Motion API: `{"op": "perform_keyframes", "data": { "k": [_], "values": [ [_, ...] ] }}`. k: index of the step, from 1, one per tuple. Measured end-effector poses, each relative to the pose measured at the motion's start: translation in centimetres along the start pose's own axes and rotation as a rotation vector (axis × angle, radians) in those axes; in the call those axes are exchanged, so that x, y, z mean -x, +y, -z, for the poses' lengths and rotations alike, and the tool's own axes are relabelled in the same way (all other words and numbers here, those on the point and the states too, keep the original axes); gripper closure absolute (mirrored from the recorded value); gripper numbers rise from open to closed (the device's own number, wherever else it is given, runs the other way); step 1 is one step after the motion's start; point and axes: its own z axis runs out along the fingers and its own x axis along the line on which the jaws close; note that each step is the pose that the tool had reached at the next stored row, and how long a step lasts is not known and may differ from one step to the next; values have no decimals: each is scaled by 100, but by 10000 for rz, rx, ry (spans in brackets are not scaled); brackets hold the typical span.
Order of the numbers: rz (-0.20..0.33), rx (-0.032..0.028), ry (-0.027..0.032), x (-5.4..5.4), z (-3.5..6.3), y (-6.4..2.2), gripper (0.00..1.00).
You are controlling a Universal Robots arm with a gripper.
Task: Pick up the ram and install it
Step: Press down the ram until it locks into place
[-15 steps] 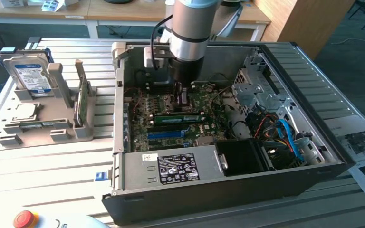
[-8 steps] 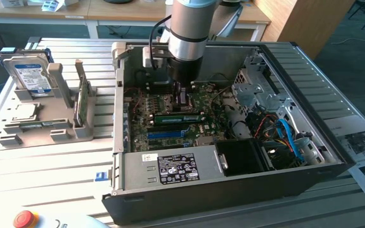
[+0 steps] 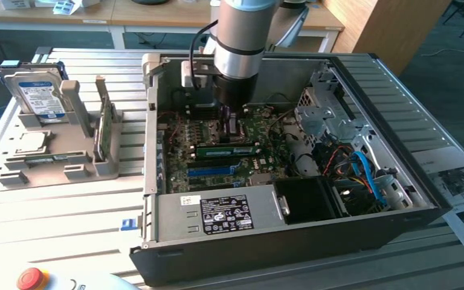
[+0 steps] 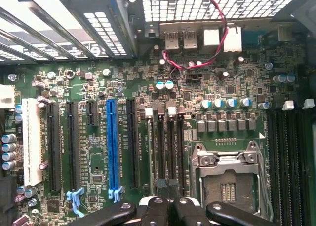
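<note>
Silver-grey arm (image 3: 240, 36), black cable (image 3: 196, 42)

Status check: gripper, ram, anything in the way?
Gripper shut, low over motherboard inside case. Ram seated in slot beside it. No obstruction seen.

You can see the arm (image 3: 240, 36) only partly; the top edge of the exterior view cuts it off. Its dark lower part hides the board (image 3: 240, 136) right under it, but you can see the fingers there. In the wrist view, the gripper (image 4: 167, 206) is cut by the picture's edge. The red button (image 3: 32, 278) is cut off too. The label (image 3: 226, 214) has words too small to read.
</note>
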Motion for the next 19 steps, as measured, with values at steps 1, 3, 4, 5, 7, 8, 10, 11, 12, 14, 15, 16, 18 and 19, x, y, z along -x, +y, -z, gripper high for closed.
{"op": "perform_keyframes", "data": {
  "k": [1, 3, 4, 5, 7, 8, 10, 11, 12, 14, 15, 16, 18, 19],
  "values": [
    [0, 0, 0, -7, 0, 0, 90],
    [0, 0, 0, -23, 0, -1, 90],
    [0, 0, 0, -31, 0, -1, 90],
    [0, 0, 0, -39, 0, -1, 90],
    [-1, 0, 0, -53, -1, -1, 90],
    [-1, 0, -1, -60, -1, -1, 90],
    [-3, 0, 0, -69, -1, -1, 90],
    [-3, 0, 0, -69, -1, -1, 90],
    [-4, 0, -1, -69, -1, -1, 90],
    [-2, 0, 0, -70, -1, -2, 90],
    [-1, 1, -1, -70, -1, 0, 90],
    [0, 0, 0, -71, -1, 5, 90],
    [-2, 0, 0, -73, -2, 35, 90],
    [-2, 0, 0, -73, -2, 49, 90]
  ]
}}
